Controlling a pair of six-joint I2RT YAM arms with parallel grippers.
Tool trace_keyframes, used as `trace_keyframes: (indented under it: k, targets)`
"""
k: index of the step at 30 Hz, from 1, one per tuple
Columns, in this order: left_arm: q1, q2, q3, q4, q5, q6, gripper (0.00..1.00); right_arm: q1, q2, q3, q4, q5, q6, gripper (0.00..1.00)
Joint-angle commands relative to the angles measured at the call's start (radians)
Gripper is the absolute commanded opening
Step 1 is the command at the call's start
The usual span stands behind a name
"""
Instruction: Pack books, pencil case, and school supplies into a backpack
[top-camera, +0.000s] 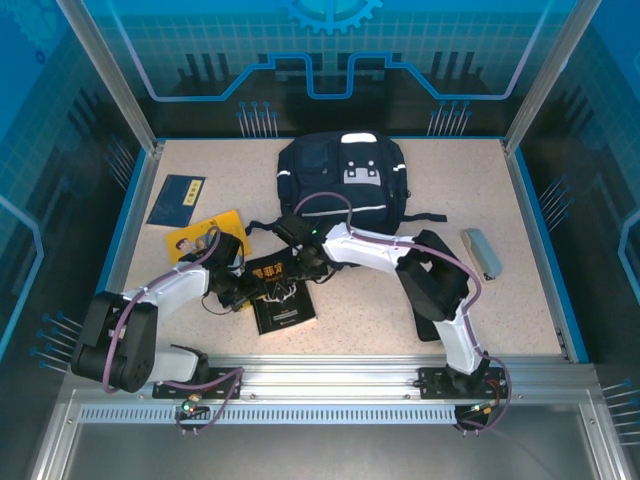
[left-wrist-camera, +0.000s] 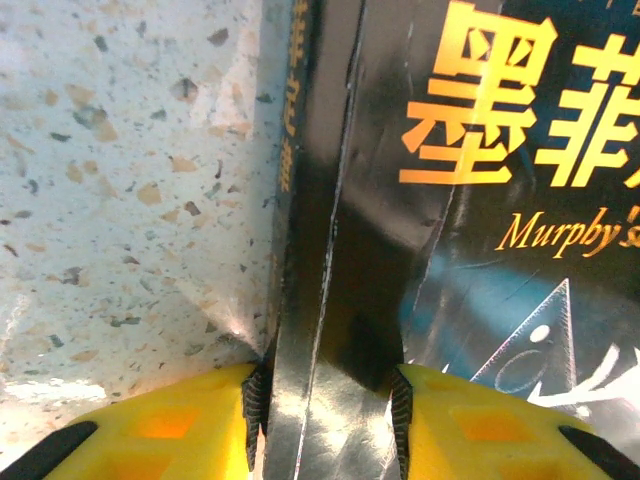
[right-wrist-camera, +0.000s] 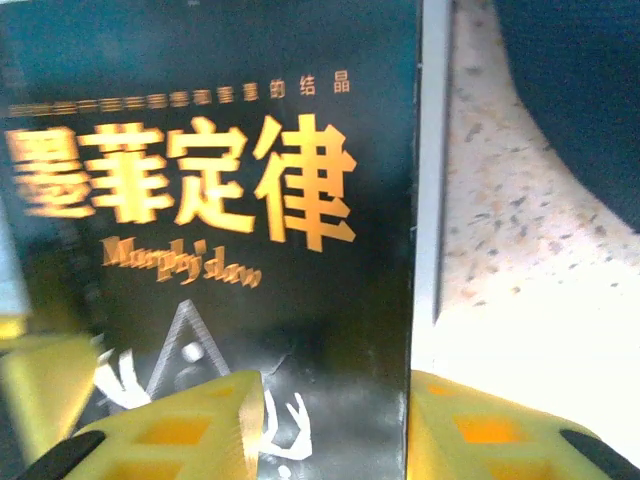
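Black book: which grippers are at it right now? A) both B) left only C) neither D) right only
A: the left gripper straddles the spine edge of the black book, and the right gripper straddles its page edge.

The speckled beige bench (top-camera: 540, 310) carries a navy fabric backpack (top-camera: 342, 185), a flat navy book (top-camera: 177, 199), a yellow book (top-camera: 190, 241), a black gold-lettered book (top-camera: 283, 300) and a grey oblong pouch (top-camera: 482, 252).
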Motion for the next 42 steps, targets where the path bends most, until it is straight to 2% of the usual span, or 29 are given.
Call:
trace_keyframes:
  k: [1, 8, 14, 17, 22, 25, 32, 42]
  targets:
    - [-0.006, 0.026, -0.001, 0.032, 0.004, -0.013, 0.40, 0.035, -0.077, -0.008, 0.116, -0.167, 0.001, 0.38]
    - [-0.005, 0.010, 0.001, 0.020, -0.008, -0.015, 0.40, 0.036, -0.071, -0.007, 0.073, -0.111, 0.005, 0.17]
    - [0.008, -0.078, 0.039, -0.047, -0.036, -0.004, 0.48, 0.014, -0.118, -0.048, 0.085, -0.042, -0.013, 0.00]
    - [0.020, -0.130, 0.042, -0.048, -0.016, -0.021, 0.61, -0.018, -0.176, -0.111, 0.161, -0.067, -0.028, 0.00]
    - [0.028, -0.174, 0.018, 0.019, 0.087, -0.062, 0.82, -0.091, -0.254, -0.215, 0.284, -0.152, -0.022, 0.00]
    - [0.031, -0.174, -0.007, 0.078, 0.148, -0.088, 0.90, -0.135, -0.285, -0.268, 0.351, -0.215, -0.001, 0.00]
    - [0.031, -0.141, -0.068, 0.265, 0.290, -0.141, 0.96, -0.213, -0.321, -0.355, 0.462, -0.310, 0.053, 0.00]
    - [0.031, -0.018, -0.075, 0.438, 0.411, -0.149, 0.95, -0.270, -0.330, -0.400, 0.504, -0.360, 0.085, 0.00]
